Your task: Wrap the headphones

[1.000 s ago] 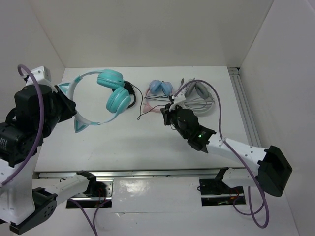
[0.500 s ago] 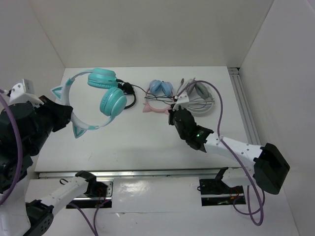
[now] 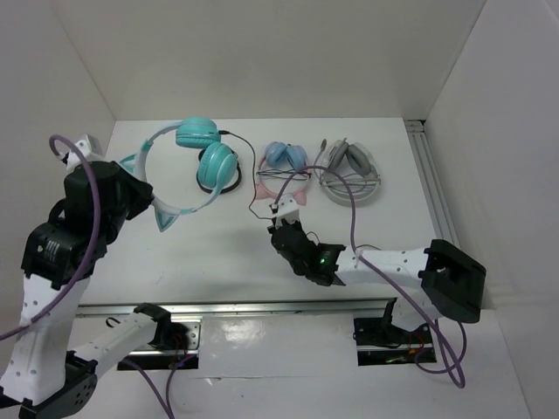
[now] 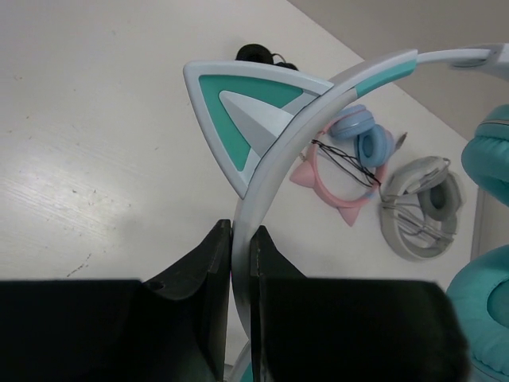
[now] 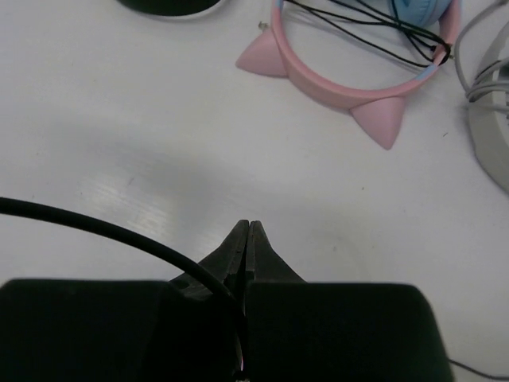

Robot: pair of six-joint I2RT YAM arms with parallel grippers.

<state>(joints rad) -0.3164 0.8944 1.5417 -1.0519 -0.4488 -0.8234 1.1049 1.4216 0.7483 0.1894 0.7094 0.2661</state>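
Note:
The teal headphones hang in the air over the back left of the table, with a white headband and two cat ears. My left gripper is shut on the headband, just below one cat ear. The thin black cable runs from the upper cup down to my right gripper. That gripper sits low over the table's middle, and its jaws are shut with the cable passing between them. The teal cups also show at the right edge of the left wrist view.
A small all-black pair lies under the teal cups. A light-blue pair with a pink cat-ear band and a grey pair lie at the back middle, and the pink band lies just ahead of my right gripper. White walls enclose the table.
My left arm has swung the teal headphones to the right, towards the black pair. My right gripper has moved nearer and to the left, drawing the cable with it.

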